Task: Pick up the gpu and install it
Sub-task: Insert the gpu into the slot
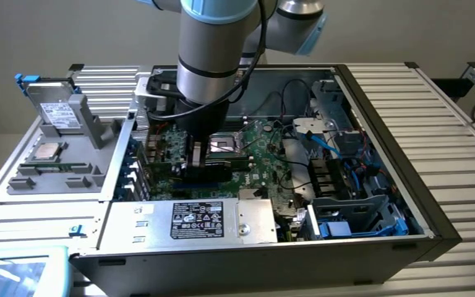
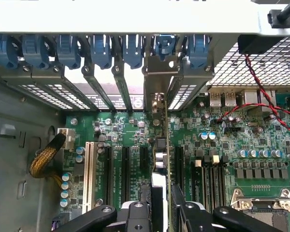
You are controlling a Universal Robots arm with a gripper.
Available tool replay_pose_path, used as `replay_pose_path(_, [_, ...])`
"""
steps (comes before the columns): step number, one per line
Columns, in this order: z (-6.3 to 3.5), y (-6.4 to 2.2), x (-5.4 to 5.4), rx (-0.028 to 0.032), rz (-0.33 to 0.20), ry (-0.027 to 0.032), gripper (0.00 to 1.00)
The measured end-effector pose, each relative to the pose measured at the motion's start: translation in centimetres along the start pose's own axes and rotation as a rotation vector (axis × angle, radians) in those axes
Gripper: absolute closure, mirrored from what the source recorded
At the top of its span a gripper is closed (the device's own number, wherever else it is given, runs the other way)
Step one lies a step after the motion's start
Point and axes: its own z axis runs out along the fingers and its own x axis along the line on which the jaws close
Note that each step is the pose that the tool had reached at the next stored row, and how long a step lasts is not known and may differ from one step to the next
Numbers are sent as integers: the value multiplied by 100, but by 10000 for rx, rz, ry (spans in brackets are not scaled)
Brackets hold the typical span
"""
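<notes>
The gpu [image 2: 160,159] shows edge-on in the wrist view as a thin upright card standing over the green motherboard [image 2: 222,145]. Its metal bracket [image 2: 157,77] sits at the rear slot openings, under the blue clips. My gripper [image 2: 162,205] is shut on the card, with one black finger [image 2: 137,212] on each side of it. In the exterior view the gripper [image 1: 192,162] is low inside the open computer case [image 1: 435,210], with the dark gpu [image 1: 198,176] under it, beside the processor socket [image 1: 223,145]. Whether the card sits fully in a slot cannot be told.
Black expansion slots [image 2: 125,169] and a white slot [image 2: 89,169] flank the card. A silver box with a black label [image 1: 196,221] lies at the case front. Red and black wires [image 2: 261,92] and blue cables [image 1: 336,148] run nearby. A grey parts tray [image 1: 52,179] stands outside the case on the exterior view's left.
</notes>
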Motion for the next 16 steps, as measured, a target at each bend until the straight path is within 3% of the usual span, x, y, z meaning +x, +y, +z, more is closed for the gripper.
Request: replay_pose_path(16, [19,19,22,1,5,-1,73])
